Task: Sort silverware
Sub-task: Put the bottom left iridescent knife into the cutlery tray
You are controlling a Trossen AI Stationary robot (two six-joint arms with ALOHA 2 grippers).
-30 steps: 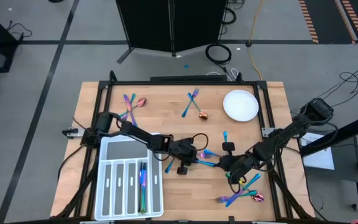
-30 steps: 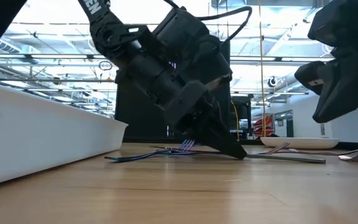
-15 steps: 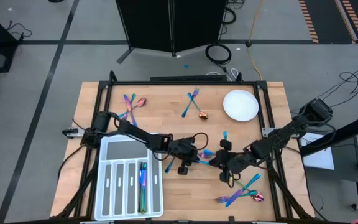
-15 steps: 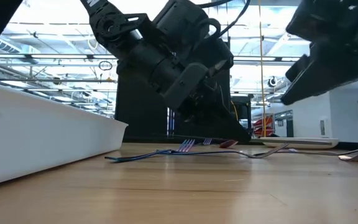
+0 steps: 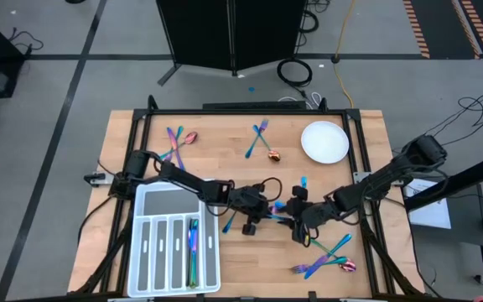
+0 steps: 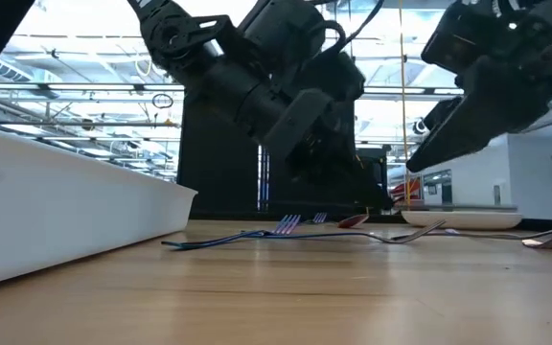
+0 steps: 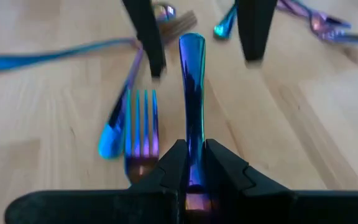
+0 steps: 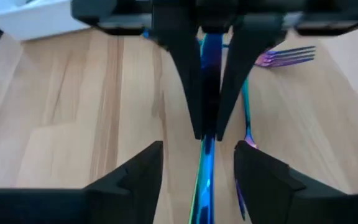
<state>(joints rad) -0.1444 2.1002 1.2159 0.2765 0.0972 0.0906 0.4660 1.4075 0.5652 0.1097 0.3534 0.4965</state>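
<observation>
Mid-table, left gripper [image 7: 191, 163] pinching knife [image 7: 192, 93].

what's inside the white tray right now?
In the white tray, a few rainbow utensils lie in the second long slot from the right. The other long slots look bare. The left arm covers the tray's far corner.

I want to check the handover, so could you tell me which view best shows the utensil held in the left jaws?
The left wrist view: the blue utensil sits clamped in the left gripper. The right wrist view shows it between both grippers; the high and low views barely show it.
</observation>
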